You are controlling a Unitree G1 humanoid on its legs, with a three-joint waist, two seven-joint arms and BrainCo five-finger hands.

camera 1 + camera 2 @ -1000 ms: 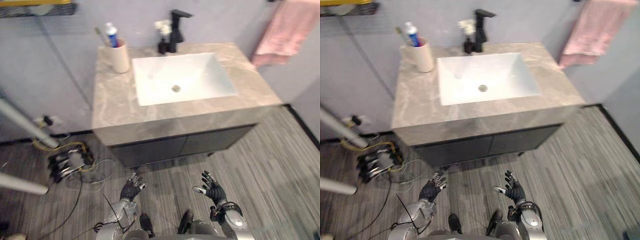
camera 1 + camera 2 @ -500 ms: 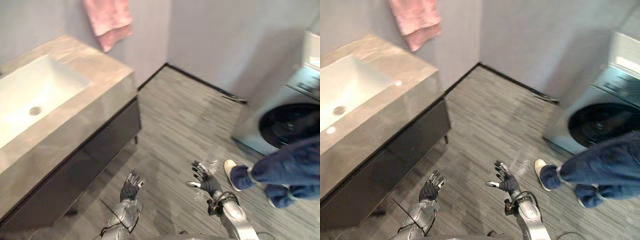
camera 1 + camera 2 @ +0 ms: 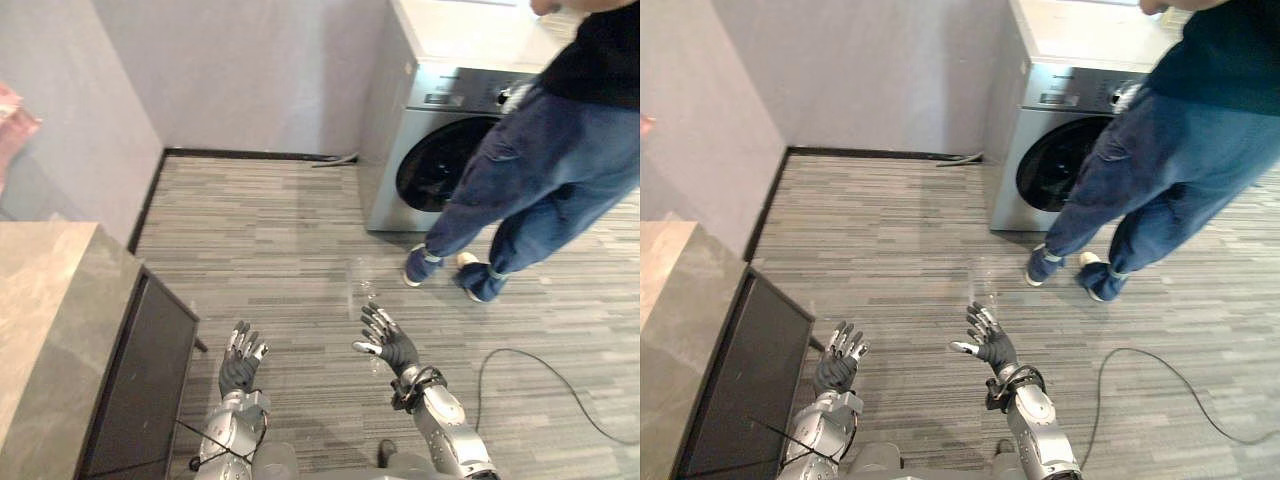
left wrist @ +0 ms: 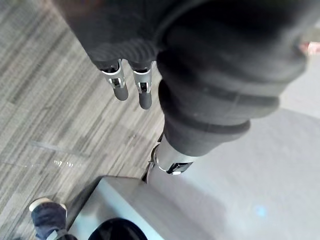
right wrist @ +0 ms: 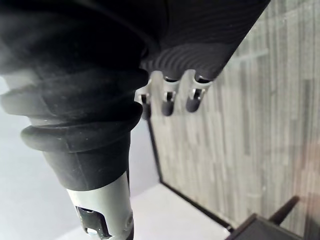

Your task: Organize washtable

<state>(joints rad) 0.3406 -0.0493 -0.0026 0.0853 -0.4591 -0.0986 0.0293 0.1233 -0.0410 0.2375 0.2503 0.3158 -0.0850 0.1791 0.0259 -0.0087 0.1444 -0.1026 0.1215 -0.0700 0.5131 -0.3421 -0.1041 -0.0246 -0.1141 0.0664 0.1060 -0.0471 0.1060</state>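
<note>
The washtable (image 3: 55, 300), a stone-topped counter over a dark cabinet (image 3: 140, 385), shows at the left edge; a corner of a pink towel (image 3: 12, 125) hangs on the wall above it. My left hand (image 3: 240, 365) is held low over the floor beside the cabinet, fingers straight and holding nothing. My right hand (image 3: 390, 342) hangs over the floor to the right of it, fingers spread, also holding nothing. Both hands are well apart from the counter.
A washing machine (image 3: 440, 130) stands at the back right against the wall. A person in blue trousers (image 3: 530, 170) stands in front of it, shoes (image 3: 420, 265) on the grey plank floor (image 3: 270, 240). The room's corner lies at the back left.
The camera has swung far to the right: the sink and counter have slid out to the left edge, the washing machine and person have come into view. Both hands stay open.
</note>
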